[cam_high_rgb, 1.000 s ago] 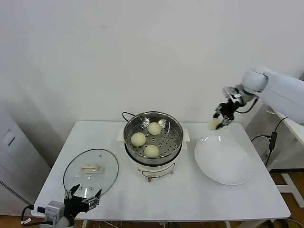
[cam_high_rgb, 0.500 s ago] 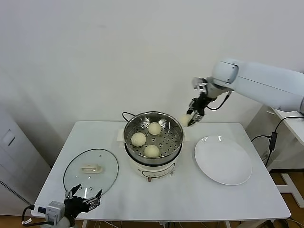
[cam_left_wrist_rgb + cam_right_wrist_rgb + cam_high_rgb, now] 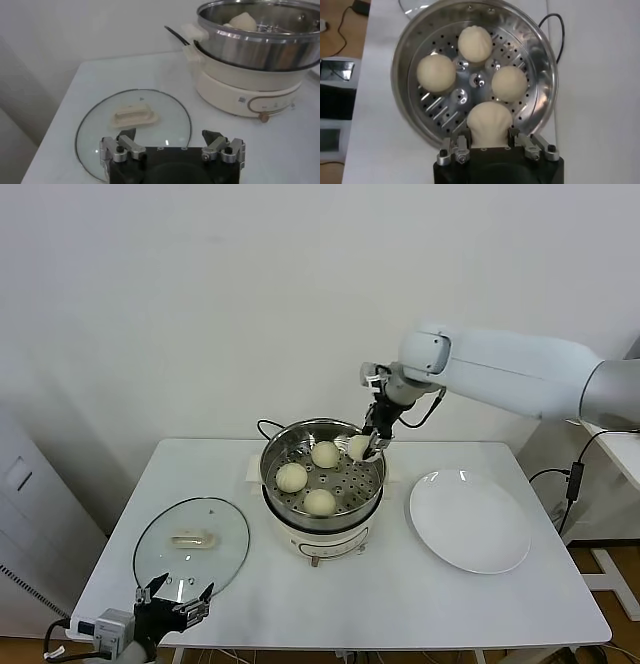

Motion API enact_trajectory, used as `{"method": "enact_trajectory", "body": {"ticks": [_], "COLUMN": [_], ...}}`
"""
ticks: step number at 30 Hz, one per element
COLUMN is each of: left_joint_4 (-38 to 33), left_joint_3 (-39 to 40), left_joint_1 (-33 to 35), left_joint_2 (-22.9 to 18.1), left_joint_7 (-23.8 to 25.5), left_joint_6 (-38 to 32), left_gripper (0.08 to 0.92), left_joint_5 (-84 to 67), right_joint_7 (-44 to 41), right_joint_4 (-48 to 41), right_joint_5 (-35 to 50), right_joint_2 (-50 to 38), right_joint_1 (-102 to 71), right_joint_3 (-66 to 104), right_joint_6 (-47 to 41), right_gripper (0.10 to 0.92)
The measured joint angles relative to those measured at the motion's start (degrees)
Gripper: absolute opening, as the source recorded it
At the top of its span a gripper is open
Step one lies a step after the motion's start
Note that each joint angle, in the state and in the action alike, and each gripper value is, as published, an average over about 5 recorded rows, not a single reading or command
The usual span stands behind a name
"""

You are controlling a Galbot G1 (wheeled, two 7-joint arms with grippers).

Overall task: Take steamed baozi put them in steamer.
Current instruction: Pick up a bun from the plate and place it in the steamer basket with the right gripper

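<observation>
My right gripper (image 3: 368, 448) hangs over the back right part of the steel steamer (image 3: 272, 456), shut on a pale steamed baozi (image 3: 357, 446). In the right wrist view the held baozi (image 3: 490, 120) sits between the fingers above the perforated bottom. Three more baozi lie inside the steamer (image 3: 400, 60): one (image 3: 325, 454) at the back, one (image 3: 291, 477) on the left, one (image 3: 319, 502) at the front. My left gripper (image 3: 176, 608) stays parked low at the table's front left corner, open and holding nothing, over the front edge of the glass lid.
A bare white plate (image 3: 470, 524) lies to the right of the steamer. The oval glass lid (image 3: 190, 539) with its cream handle (image 3: 134, 114) lies flat at the front left. A black cord runs behind the cooker base (image 3: 235, 90).
The right arm has carried the baozi leftward from above the plate's far edge to over the steamer. The left arm has not moved.
</observation>
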Motion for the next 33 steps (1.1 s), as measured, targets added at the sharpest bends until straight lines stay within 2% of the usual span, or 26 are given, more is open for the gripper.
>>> {"method": "enact_trajectory", "body": {"ticks": [17,22,33], "left_joint_4": [0.0,0.0,0.0], "left_joint_3": [-0.2,-0.3,-0.6], "left_joint_1": [0.0,0.1,0.4], "left_joint_2": [-0.5,-0.5,-0.7], "left_joint_7": [0.0,0.0,0.0], "left_joint_6": [0.0,0.0,0.0], "left_gripper": [0.823,0.823,0.823], "left_joint_5": [0.0,0.0,0.0], "right_joint_7": [4.1,4.7,5.5], "right_joint_4": [-0.7,-1.0,-1.2], "right_joint_5": [-2.4,-3.0,-2.1], "right_joint_2": [2.0,2.3,1.6], "right_joint_1": [-6.3,-7.5,-8.8], "right_joint_3": [1.6,1.8,3.7], "right_joint_6": [-3.3,-3.7,-4.3], "right_gripper": [0.450,0.472,0.764]}}
